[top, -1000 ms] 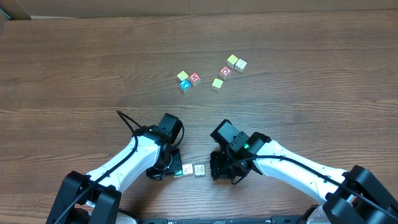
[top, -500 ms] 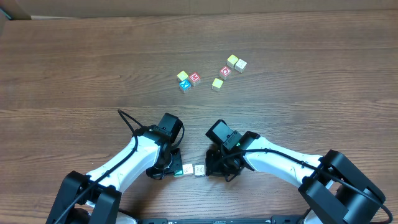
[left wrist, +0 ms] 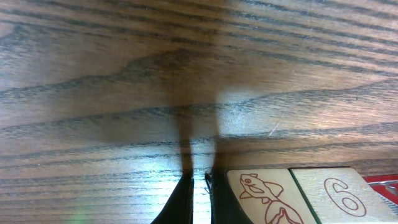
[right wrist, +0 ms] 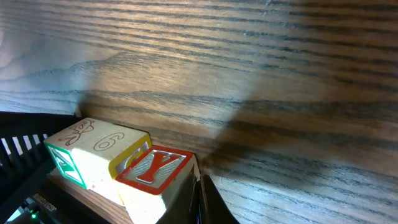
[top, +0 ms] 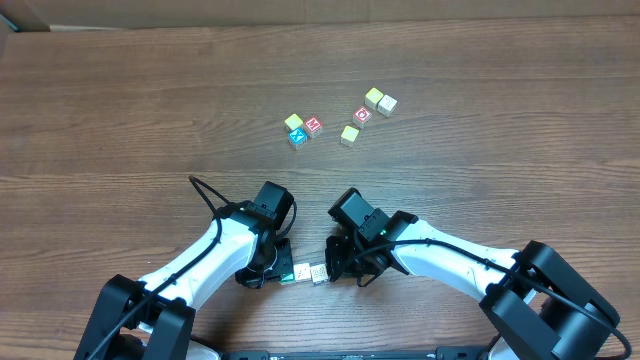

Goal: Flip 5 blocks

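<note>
Blocks [top: 301,272] nearest me lie in a short row between my two grippers, low on the table [top: 120,110]. Over the last second the right gripper [top: 338,268] has slid left, from just off the row to hard up against its right end. The left gripper [top: 281,270] has stayed planted at the other end, and nothing up the table has shifted. I read this as the right fingers coming in to tip the end block while the left ones act as a stop. So a flip is being set up, not finished, and I can't tell how many of the five are done.

Both grippers are fully closed and hold nothing. On the left wrist camera the closed fingers [left wrist: 180,202] touch the side of the animal block [left wrist: 264,196]. On the right wrist camera the fingers [right wrist: 214,208] stand just beside the Y block [right wrist: 152,171].

My count for the row is three: the animal block, the 6 block [left wrist: 339,196] touching it, then the red Y block. From overhead I only see two pale tops, and I judge the Y block is the right-hand one.

Up the table are seven more, well apart from the row. The left cluster [top: 301,128] has three: yellow-green, red and blue. The right cluster [top: 368,112] has four: two yellow-green, one red and one pale. That makes ten blocks and two arms.
</note>
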You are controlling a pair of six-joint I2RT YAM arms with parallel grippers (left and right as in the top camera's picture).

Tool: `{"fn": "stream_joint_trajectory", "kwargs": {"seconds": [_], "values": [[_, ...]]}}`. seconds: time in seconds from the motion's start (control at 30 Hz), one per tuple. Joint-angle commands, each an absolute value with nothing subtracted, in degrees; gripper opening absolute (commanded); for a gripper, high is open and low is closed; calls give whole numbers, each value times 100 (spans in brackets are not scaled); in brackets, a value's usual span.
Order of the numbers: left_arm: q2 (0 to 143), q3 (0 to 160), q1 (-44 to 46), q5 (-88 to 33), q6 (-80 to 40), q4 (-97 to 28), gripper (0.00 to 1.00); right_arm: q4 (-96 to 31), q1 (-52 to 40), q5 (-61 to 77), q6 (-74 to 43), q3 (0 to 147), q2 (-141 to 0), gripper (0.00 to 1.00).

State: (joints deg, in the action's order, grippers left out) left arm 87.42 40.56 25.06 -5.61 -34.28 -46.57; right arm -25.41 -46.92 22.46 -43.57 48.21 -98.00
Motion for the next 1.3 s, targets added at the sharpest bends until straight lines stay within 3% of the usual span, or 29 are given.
{"fn": "stream_joint_trajectory", "kwargs": {"seconds": [0.0, 0.47, 0.77, 1.27], "values": [[8842, 4099, 2477, -587, -3315, -4556, 4, -2510, -4698, 2305, -4281, 4797, -9817, 4], [8842, 4099, 2477, -711, -3297, -4495, 4, -2606, -4646, 2145, -4263, 4807, -9797, 4], [8842, 4099, 2475, -711, -3297, -4495, 4, -3474, -4554, 1612, -4342, 4877, -9190, 4], [8842, 4099, 2475, -707, -3293, -4504, 4, -3535, -6106, 1719, -5749, 4831, -9076, 4]]}}
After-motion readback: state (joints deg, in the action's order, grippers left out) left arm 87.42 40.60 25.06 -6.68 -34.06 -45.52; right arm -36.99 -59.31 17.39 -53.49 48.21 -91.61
